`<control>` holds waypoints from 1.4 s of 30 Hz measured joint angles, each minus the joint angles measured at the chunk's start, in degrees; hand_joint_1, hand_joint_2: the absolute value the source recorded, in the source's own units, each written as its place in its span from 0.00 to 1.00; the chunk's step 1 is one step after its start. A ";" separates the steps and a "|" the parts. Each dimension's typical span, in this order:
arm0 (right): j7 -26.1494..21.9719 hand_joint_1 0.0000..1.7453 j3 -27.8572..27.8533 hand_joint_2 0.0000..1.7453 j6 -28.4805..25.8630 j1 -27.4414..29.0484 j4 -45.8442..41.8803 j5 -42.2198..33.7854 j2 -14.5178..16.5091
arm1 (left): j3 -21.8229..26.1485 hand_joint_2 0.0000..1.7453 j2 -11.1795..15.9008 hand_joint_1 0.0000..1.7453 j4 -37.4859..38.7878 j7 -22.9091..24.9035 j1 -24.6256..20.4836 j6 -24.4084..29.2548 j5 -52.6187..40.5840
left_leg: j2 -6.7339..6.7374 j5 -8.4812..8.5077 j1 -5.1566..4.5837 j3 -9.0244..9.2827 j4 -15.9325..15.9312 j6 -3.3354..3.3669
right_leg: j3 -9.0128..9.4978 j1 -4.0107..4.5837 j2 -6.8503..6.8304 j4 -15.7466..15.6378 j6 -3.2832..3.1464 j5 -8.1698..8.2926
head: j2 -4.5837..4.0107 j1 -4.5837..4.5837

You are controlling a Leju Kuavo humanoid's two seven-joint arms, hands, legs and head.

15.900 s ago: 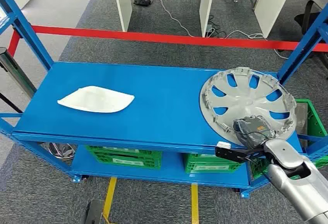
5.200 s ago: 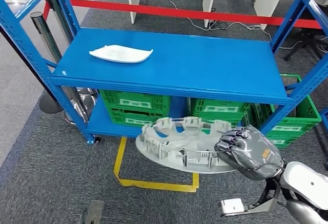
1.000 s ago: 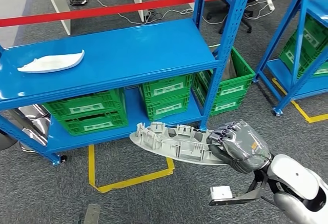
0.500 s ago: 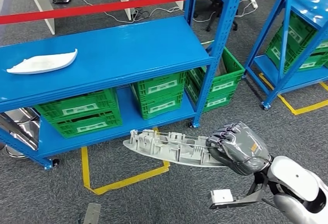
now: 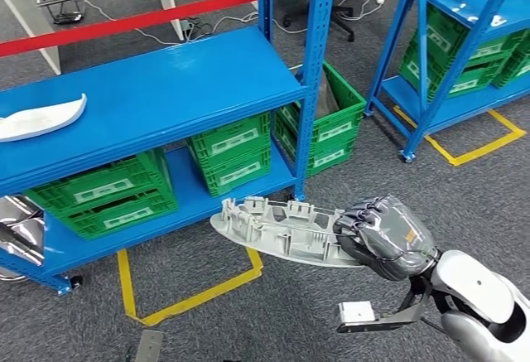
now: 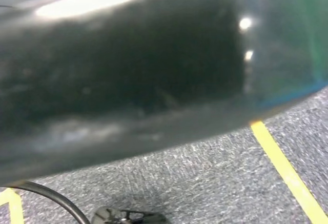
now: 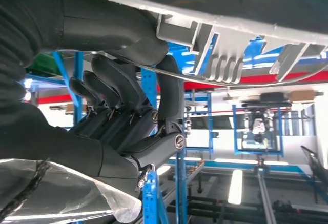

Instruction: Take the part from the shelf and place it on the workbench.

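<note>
The blue shelf (image 5: 156, 97) stands ahead and to the left in the head view, with green crates (image 5: 231, 151) on its lower level and a white curved part (image 5: 37, 118) lying near its left end. A second blue rack (image 5: 462, 31) stands well apart to the right. No table is in sight in any view.

The grey wheel cover (image 5: 281, 229) is off the shelf and hangs over the carpet, ribbed underside up, lying nearly flat with its far edge a little higher. The right robot hand (image 5: 384, 238) grips it at one edge alone, so most of the disc juts out unsupported towards the shelf.

The step in hand looks like the carry to the table. To do it well I would keep the wrist level, so the long overhang does not lever the rim out of the fingers, and hold the free edge clear of the shelf post (image 5: 309, 80) close by.

The right wrist view shows the grip itself, which the head view hides behind the back of the robot hand: the dark fingers (image 7: 127, 96) curl against the rim of the wheel cover (image 7: 232, 29) on one side while the thumb (image 7: 116, 34) presses on the other. The left wrist view looks at carpet and a yellow floor line (image 6: 286, 172); the left robot hand's state I cannot tell
</note>
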 joint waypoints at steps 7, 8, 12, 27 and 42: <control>0.04 1.00 -0.04 1.00 -0.14 0.14 -0.04 0.02 0.01 | 0.05 0.00 0.05 0.00 0.02 0.02 -0.09 0.00 0.03 | -1.37 3.34 0.26 4.12 -10.32 1.56 | -1.57 -0.04 1.48 0.63 2.02 0.04 | 0.01 0.14; 0.04 1.00 -0.05 1.00 -0.15 0.09 -0.05 0.01 0.01 | 0.07 0.00 0.03 0.00 0.02 0.02 -0.11 0.01 0.03 | -1.01 3.54 0.37 4.17 -10.59 1.91 | -2.46 -0.02 0.89 2.30 2.26 -1.00 | 0.01 0.30; 0.04 1.00 -0.04 1.00 -0.18 0.17 -0.02 0.02 0.04 | 0.09 0.00 0.01 0.00 0.02 0.02 -0.04 0.00 0.02 | 0.47 3.65 0.25 4.04 -10.72 2.37 | -8.82 -0.07 -1.28 15.98 2.92 -6.88 | 0.01 0.54; 0.09 1.00 -0.04 1.00 -0.36 0.14 0.06 0.12 0.37 | 0.27 0.00 0.05 0.00 0.02 -0.04 0.03 0.00 0.02 | 0.65 -4.90 0.00 -2.46 5.35 -0.29 | -0.03 0.20 -1.49 -0.20 -0.13 -0.12 | 0.01 0.33; 0.07 1.00 0.00 1.00 -0.40 -0.04 0.46 0.33 1.09 | 0.52 0.00 0.35 0.00 0.04 -0.11 -0.02 -0.02 0.01 | 0.29 3.57 0.10 4.05 -10.64 2.61 | -7.75 0.01 -1.21 14.35 2.86 -6.79 | 0.00 0.81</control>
